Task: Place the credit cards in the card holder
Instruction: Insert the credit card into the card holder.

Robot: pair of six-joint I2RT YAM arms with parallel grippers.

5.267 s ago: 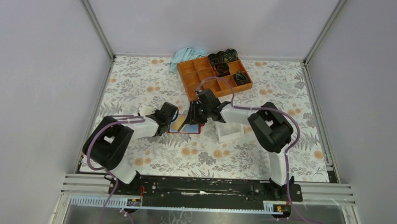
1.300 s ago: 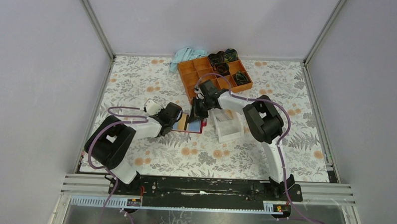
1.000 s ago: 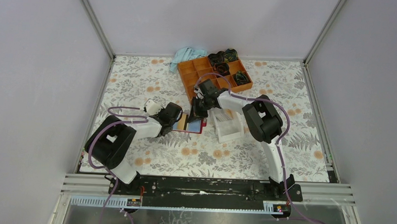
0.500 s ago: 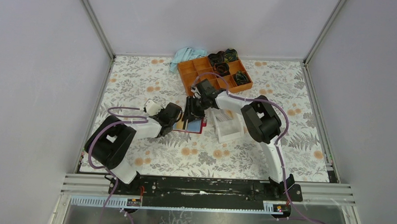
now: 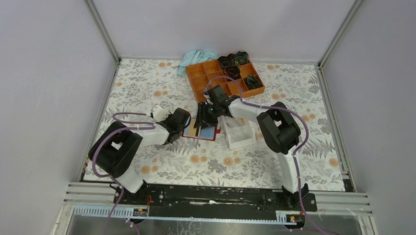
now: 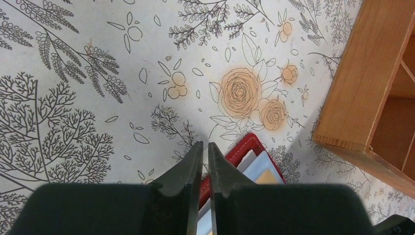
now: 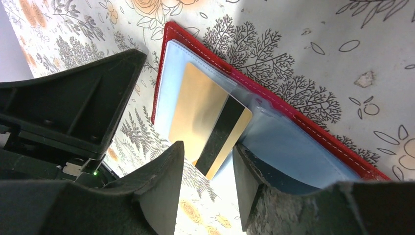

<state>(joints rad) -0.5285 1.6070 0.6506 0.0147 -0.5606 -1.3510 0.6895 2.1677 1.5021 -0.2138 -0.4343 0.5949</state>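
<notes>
The dark-red card holder [image 5: 209, 133] lies open on the flowered table between my two grippers. My left gripper [image 5: 183, 124] is at its left edge. In the left wrist view its jaws [image 6: 206, 147] are nearly closed, with the holder's red edge [image 6: 244, 145] between them. My right gripper [image 5: 201, 119] hangs over the holder with its jaws open [image 7: 205, 161]. A tan-gold credit card [image 7: 200, 107] with a black stripe lies partly under the holder's clear pocket. Its free end lies between my right fingers. Light-blue lining or a card [image 7: 171, 83] shows beneath it. The holder's red edge [image 7: 303, 115] frames the pocket.
A whitish clear box [image 5: 240, 133] stands just right of the holder. The orange compartment tray [image 5: 196, 86] with dark items sits behind it, and its wooden-looking wall shows in the left wrist view [image 6: 362, 88]. A light-blue cloth [image 5: 195, 58] lies at the back.
My right gripper has stayed at nearly the same place over the open holder. My left gripper has stayed at the holder's left edge.
</notes>
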